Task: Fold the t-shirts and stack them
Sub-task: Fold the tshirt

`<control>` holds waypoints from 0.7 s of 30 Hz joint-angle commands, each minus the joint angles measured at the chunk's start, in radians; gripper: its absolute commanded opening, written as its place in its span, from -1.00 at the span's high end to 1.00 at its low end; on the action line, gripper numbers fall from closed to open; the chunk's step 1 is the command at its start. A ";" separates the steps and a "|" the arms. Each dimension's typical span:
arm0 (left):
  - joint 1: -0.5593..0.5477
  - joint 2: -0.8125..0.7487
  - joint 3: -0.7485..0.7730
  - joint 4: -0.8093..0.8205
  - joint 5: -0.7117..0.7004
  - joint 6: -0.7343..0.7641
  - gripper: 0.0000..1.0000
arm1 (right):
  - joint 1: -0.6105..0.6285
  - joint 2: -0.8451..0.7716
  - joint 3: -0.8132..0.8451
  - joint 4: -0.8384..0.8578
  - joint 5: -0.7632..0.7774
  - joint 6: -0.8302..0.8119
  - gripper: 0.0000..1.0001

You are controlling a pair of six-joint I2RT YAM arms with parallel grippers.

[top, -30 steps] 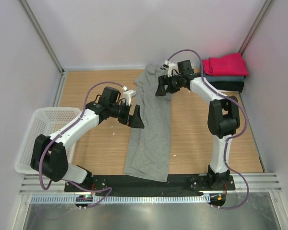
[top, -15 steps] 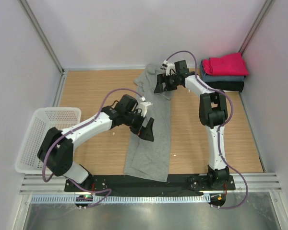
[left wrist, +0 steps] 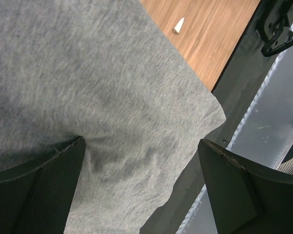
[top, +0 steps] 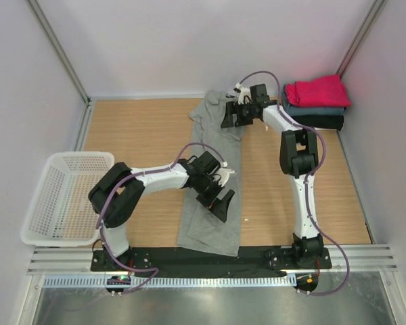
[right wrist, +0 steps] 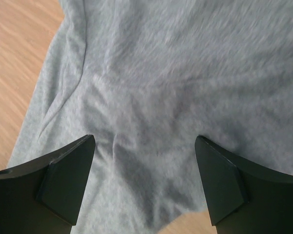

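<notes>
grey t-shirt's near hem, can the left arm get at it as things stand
Probably yes. The left arm reaches over the grey t-shirt close to that hem, its jaws wide open above the cloth, and nothing lies between them and the fabric.

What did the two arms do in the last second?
The left gripper swung from beside the grey shirt to over its near end, open, holding nothing. The right gripper stayed open over the far end. The shirt and the folded stack did not move.
</notes>
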 commanded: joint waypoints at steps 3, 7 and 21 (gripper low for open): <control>-0.046 0.063 0.033 0.009 0.000 0.012 -0.99 | 0.001 0.132 0.225 -0.063 0.045 0.032 -0.79; -0.092 0.118 0.080 -0.014 -0.005 0.020 -0.99 | 0.003 0.237 0.367 -0.084 0.053 0.073 -0.80; -0.160 0.166 0.249 -0.145 -0.112 0.047 -0.99 | -0.063 0.125 0.305 -0.048 0.062 0.052 -0.85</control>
